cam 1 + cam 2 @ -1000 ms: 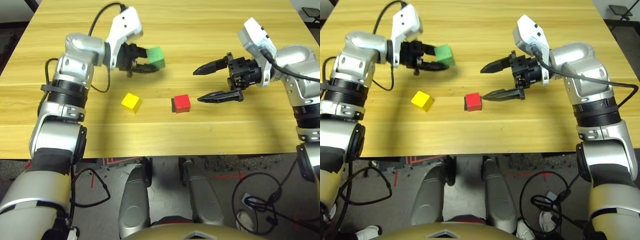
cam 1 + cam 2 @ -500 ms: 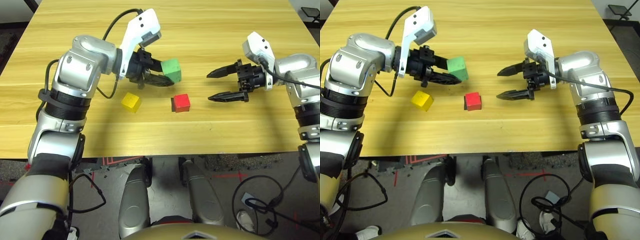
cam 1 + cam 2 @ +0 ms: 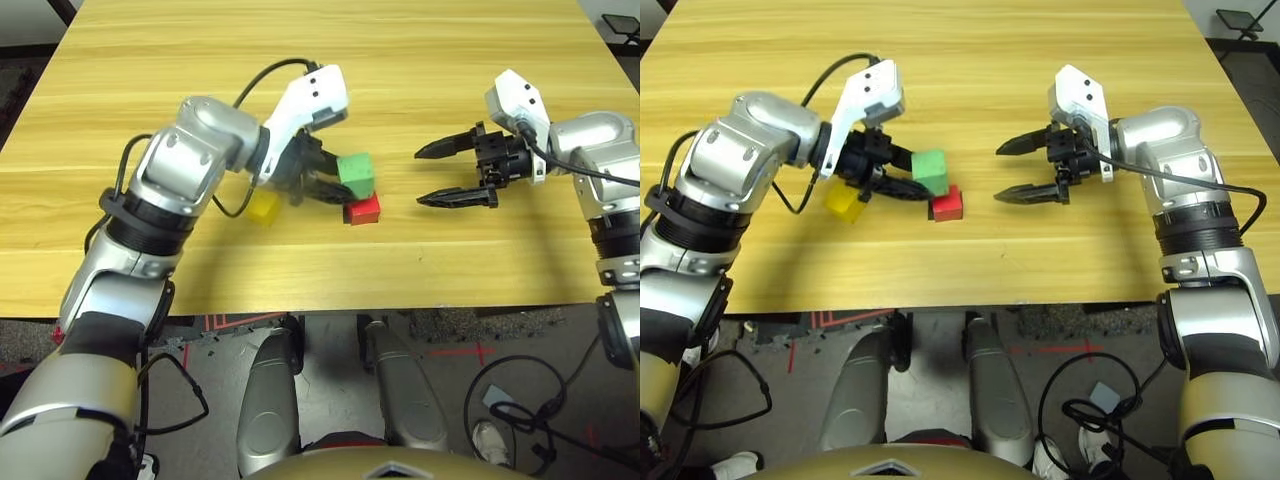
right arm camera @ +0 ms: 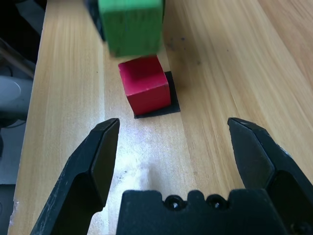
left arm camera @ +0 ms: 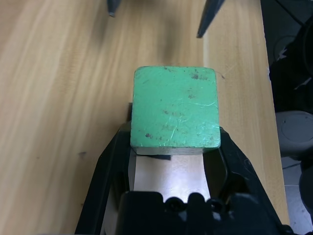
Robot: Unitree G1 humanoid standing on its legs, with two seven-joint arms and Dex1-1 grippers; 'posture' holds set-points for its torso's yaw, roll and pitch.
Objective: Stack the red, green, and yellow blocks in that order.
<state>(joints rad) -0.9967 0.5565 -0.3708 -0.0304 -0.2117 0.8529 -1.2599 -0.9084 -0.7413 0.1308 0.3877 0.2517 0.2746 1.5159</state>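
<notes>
I was on the second step: bringing the green block (image 3: 357, 174) to the red block (image 3: 364, 210), which I judged to be the base of the stack. My left pincer (image 3: 917, 176) was closed on the green block, one finger on either side, holding it up just over the red one and a little to its far left. The red block sat on the tabletop (image 3: 450, 270), on a black patch (image 4: 172, 90). My right pincer (image 3: 419, 179) stood wide open and empty, off to the right. The yellow block (image 3: 843, 203) lay on the left, partly covered by my left pincer.

The next move, I reckoned, called for squaring green over red, lowering it gently and only then letting go; off-centre, it could tip or nudge the base. Yellow would have to come after.

A second earlier I had the green block well to the far left; since then it had come right and nearer. My right pincer had backed away rightward from the red block. Red and yellow had not shifted.
</notes>
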